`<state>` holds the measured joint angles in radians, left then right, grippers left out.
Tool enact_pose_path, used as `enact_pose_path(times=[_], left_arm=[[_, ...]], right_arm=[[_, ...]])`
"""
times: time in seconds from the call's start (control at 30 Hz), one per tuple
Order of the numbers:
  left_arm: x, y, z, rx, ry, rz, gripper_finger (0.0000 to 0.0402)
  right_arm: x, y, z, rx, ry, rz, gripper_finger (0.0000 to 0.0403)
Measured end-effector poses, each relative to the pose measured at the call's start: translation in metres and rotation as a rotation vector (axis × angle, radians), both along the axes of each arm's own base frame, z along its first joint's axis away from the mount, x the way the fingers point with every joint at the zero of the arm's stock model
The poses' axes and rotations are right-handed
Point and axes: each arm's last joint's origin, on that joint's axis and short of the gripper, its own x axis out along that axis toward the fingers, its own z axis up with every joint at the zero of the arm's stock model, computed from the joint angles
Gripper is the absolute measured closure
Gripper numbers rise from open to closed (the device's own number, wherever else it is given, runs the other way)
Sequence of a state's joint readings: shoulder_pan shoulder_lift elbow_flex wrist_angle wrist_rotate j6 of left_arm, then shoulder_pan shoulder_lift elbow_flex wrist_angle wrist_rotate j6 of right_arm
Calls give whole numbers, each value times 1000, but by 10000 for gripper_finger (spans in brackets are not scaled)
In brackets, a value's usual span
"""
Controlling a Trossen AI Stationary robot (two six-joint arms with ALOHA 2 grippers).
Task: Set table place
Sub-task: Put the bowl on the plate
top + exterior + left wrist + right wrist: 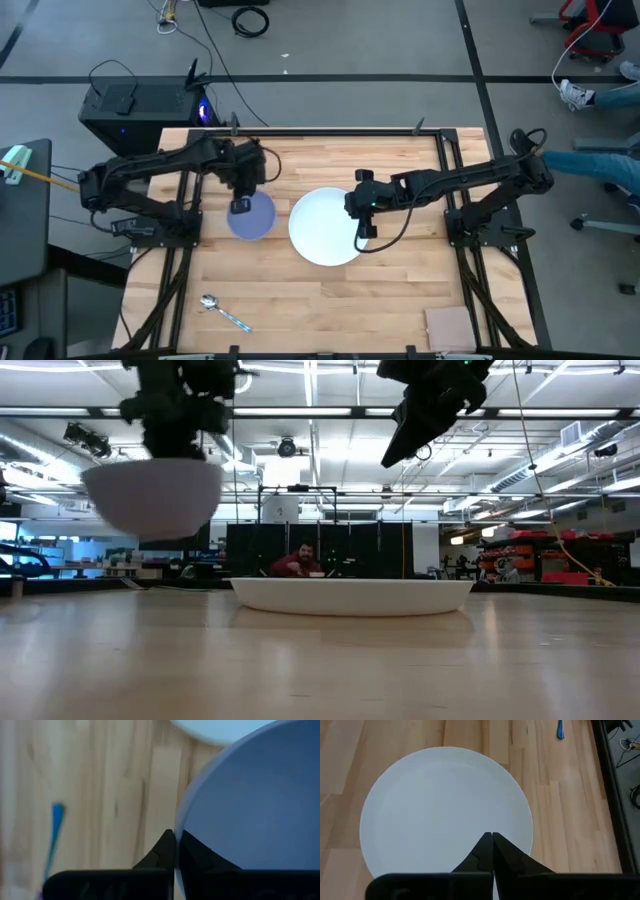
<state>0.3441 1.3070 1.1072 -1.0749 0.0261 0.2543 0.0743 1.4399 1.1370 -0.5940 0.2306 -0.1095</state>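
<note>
The left gripper (241,204), clamped on the raised bowl (251,215), should lower it level onto the plate (325,226) beside it, under the closed, empty right gripper (362,229).

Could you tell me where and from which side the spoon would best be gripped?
Grip the spoon across its thin handle, coming straight down from above. It lies flat and alone on the table, near the front left, so the narrow handle suits a two-finger pinch better than the wider head.

Black computer case (135,108), cables (250,20), cardboard (450,328).
</note>
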Motion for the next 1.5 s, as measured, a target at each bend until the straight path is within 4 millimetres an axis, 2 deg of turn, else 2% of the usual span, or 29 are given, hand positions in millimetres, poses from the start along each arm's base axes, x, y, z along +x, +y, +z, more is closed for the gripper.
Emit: enact_pose_path(times=[0.17,0.37,0.5,0.73,0.9,1.07,1.23,1.5], left_arm=[[38,4,22,38,-46,-79,389],[97,17,12,43,39,-289,389],[136,25,5,1,32,-410,389],[188,29,-9,7,-3,-563,389],[212,24,-17,21,-16,-607,389],[228,21,-37,8,-1,-617,389],[236,20,-57,-7,24,-613,389],[240,20,-62,-1,7,-612,379]], right_arm=[[-16,-1,22,40,-88,-34,398],[-33,-2,38,83,-129,-77,399],[-43,-3,42,103,-115,-102,399],[-54,-4,45,141,-93,-151,399],[-61,-3,46,148,-76,-160,400],[-68,-3,51,152,-87,-153,398],[-71,-2,54,160,-104,-152,399],[-71,-2,54,185,-107,-181,398]])
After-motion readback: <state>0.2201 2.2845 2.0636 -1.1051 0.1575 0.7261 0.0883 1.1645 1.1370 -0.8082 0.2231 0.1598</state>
